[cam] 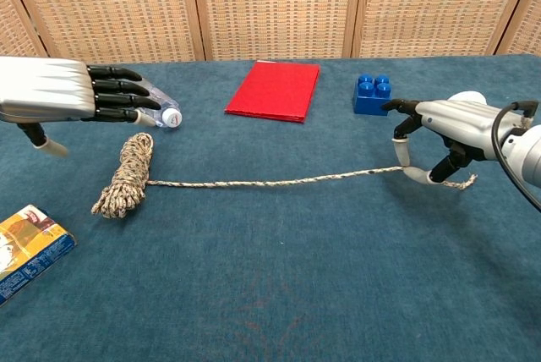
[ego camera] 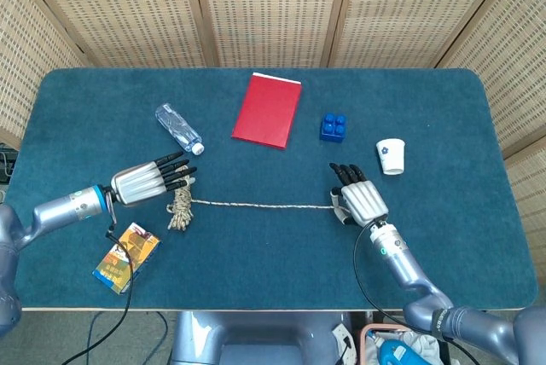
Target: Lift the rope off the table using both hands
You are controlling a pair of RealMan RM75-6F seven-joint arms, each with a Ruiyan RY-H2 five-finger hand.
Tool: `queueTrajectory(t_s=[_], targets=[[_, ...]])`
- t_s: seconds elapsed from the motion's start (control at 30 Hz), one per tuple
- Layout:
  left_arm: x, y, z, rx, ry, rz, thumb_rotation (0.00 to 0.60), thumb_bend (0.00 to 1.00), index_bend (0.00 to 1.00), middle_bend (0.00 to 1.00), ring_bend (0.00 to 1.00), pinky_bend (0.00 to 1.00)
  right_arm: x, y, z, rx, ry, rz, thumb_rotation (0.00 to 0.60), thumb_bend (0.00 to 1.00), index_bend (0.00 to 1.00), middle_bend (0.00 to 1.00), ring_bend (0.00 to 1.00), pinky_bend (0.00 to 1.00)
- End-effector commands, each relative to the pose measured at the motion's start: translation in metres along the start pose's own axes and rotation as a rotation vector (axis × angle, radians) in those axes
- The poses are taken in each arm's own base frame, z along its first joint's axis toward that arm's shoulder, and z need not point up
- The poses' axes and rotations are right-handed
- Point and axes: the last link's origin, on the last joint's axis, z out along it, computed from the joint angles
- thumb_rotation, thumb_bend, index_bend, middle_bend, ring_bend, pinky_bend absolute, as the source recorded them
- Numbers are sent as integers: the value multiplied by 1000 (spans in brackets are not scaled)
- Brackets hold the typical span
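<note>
The rope lies on the blue table as a coiled bundle (ego camera: 180, 199) (cam: 125, 174) with one straight strand (ego camera: 264, 205) (cam: 270, 181) running right. My right hand (ego camera: 360, 200) (cam: 448, 125) is at the strand's far end and pinches it between thumb and a finger low at the table. The short tail (cam: 463, 183) sticks out beyond the hand. My left hand (ego camera: 147, 182) (cam: 59, 95) hovers palm down just left of and above the coil. Its fingers are stretched out flat toward the coil, holding nothing and not touching the rope.
A water bottle (ego camera: 178, 128) (cam: 150, 100) lies just behind the coil, near my left fingertips. Further back are a red book (ego camera: 267, 110) and a blue block (ego camera: 333, 127). A white cup (ego camera: 391, 156) lies on its side behind my right hand, and a snack box (ego camera: 126, 257) lies near the front left.
</note>
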Motion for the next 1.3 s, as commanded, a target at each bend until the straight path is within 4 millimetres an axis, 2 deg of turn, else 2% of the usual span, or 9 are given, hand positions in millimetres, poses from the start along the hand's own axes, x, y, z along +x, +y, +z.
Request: queueTrajectory(t_s=[0.03,0.2,0.37,0.6,0.73,0.87,0.97,1.07,1.3], targets=[[-3,0,13,-7,-38,9,600,47,24,0,0,43,0,-1,1,-1,-1,1,600,430,657,0,0,0],[-5,5,24,-3,-56,-2,600,48,37,0,0,65,0,0,2,-6,-2,6,600,430,659,0,0,0],[-5,14,37,-9,-52,-10,600,98,143,5,0,115,0,3,2,-13,-6,9,600,430,664,0,0,0],[-3,29,60,1,-39,-57,600,122,242,66,15,166,-2,6,1,-20,-14,20,600,430,670,0,0,0],[-1,35,69,1,-28,-70,600,148,317,176,115,243,-3,8,1,-23,-17,24,600,430,672,0,0,0],[1,38,73,7,-17,-85,600,201,556,403,325,428,-3,10,0,-25,-17,25,600,430,672,0,0,0],[2,35,72,17,-8,-93,600,265,676,520,434,534,-2,10,0,-24,-15,28,600,430,672,0,0,0],[2,30,67,38,-3,-106,600,326,733,587,493,593,-1,10,-1,-22,-12,30,600,430,672,0,0,0],[2,14,45,136,52,-208,600,396,768,612,515,630,3,9,-3,-14,5,35,600,430,672,0,0,0]])
